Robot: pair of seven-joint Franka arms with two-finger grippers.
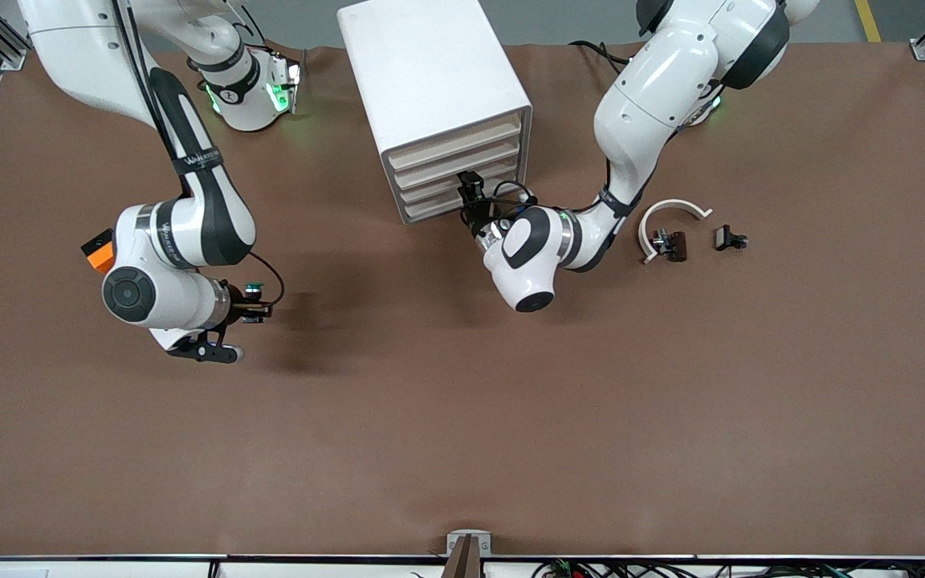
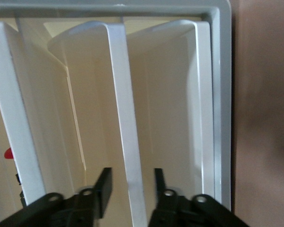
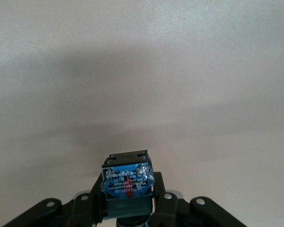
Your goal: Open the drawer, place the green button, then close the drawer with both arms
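Left gripper (image 2: pixel 131 182) jaws spread astride drawer (image 2: pixel 125 118) front at cabinet (image 1: pixel 430 88), right gripper (image 3: pixel 128 198) jaws pinching button (image 3: pixel 127 178) above table (image 1: pixel 462 417) near right arm's end.

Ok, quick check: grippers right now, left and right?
Left gripper: open, fingers either side of a drawer front edge at the cabinet.
Right gripper: shut on the button, above the table.

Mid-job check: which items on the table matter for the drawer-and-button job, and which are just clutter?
In the job:
- cabinet and drawer, straddled by left gripper
- button, held in right gripper

Lying about:
- orange block
- black clip pieces
- white curved band
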